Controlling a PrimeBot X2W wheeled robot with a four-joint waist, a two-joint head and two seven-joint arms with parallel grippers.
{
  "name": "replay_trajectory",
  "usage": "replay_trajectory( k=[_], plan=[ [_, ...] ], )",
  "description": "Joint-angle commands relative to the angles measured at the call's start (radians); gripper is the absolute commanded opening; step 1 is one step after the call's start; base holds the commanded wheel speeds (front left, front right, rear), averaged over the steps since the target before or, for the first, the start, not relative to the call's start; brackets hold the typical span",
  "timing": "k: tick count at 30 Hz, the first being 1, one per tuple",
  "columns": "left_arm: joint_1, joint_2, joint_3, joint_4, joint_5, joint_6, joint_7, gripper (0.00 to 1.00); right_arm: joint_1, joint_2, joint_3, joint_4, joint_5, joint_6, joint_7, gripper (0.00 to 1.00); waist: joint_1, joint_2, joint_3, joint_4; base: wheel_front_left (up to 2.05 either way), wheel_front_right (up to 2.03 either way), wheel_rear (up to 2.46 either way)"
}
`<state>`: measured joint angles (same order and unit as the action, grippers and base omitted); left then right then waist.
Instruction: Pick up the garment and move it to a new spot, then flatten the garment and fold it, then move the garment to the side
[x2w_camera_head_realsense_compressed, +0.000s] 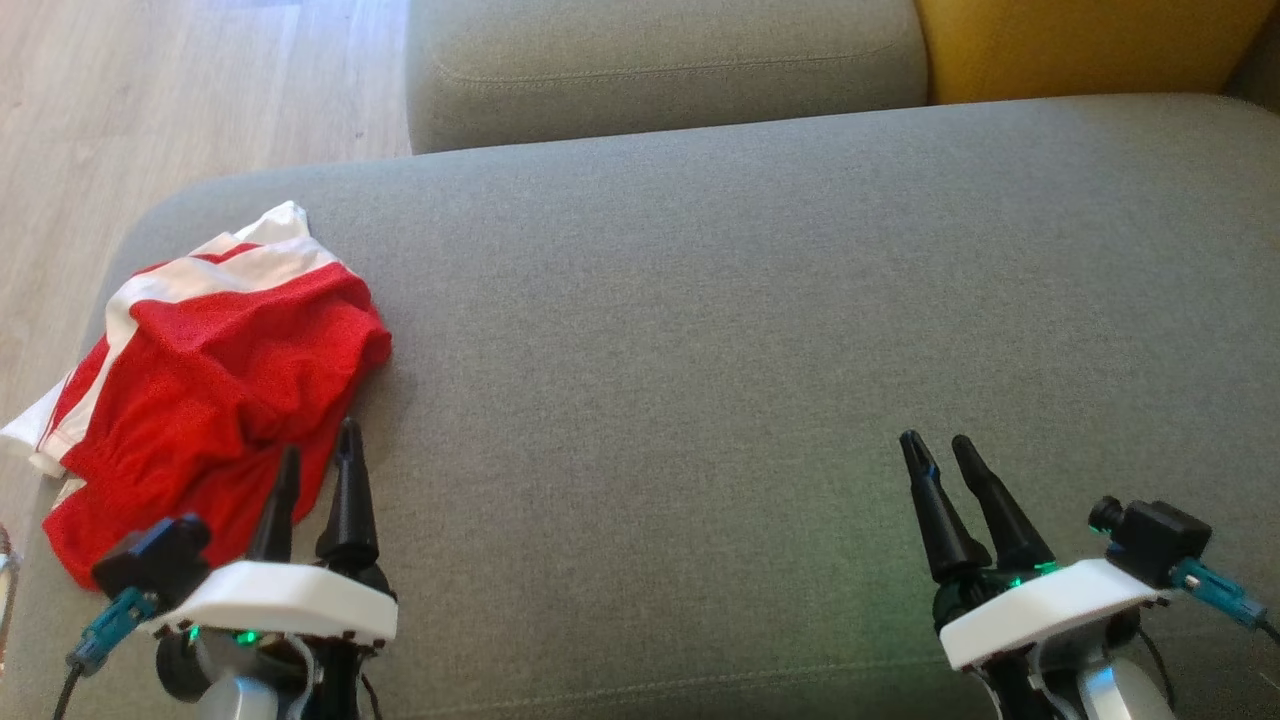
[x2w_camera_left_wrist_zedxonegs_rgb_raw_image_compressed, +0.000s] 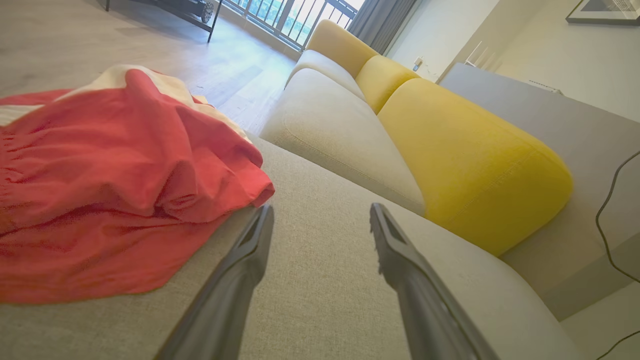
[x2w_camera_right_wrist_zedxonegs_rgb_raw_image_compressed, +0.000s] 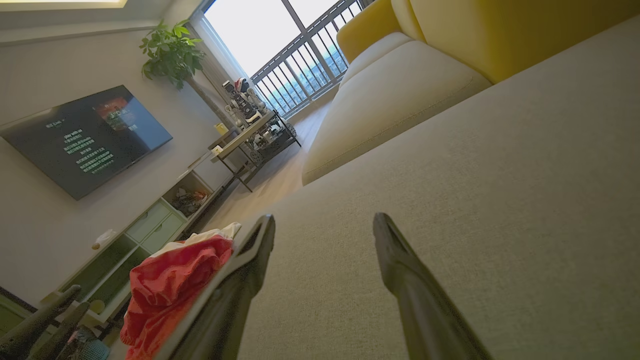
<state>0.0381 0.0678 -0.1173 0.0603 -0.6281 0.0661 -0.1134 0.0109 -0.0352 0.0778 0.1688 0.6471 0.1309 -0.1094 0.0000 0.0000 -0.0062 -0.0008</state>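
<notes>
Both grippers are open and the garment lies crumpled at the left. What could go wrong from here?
1. The garment overhangs the left edge of the cushion; a weak pinch by the left gripper could drag it onto the floor.
2. It is bunched in layers, so a grab may catch several folds and hinder flattening.

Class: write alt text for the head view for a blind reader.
A crumpled red-and-white mesh garment lies at the left end of a grey fabric sofa seat. The left gripper, open, is at its edge; the right gripper, open, over bare cushion.
</notes>
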Motion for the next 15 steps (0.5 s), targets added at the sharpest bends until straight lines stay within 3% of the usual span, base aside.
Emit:
replay_trajectory(
  k=[1,15],
  plan=[
    [-0.031,0.022,0.013,-0.049,0.037,0.006,-0.014,1.0,-0.053,-0.009,0.022,-0.044,-0.036,0.0,-0.017,1.0,0.0,0.0,-0.001,-0.001,0.0,0.0,0.0],
    [-0.022,0.039,-0.025,-0.095,0.205,0.038,-0.055,1.0,-0.053,-0.011,0.036,-0.071,-0.217,0.0,-0.058,1.0,0.0,0.0,-0.009,-0.002,0.0,0.0,0.0]
  ],
)
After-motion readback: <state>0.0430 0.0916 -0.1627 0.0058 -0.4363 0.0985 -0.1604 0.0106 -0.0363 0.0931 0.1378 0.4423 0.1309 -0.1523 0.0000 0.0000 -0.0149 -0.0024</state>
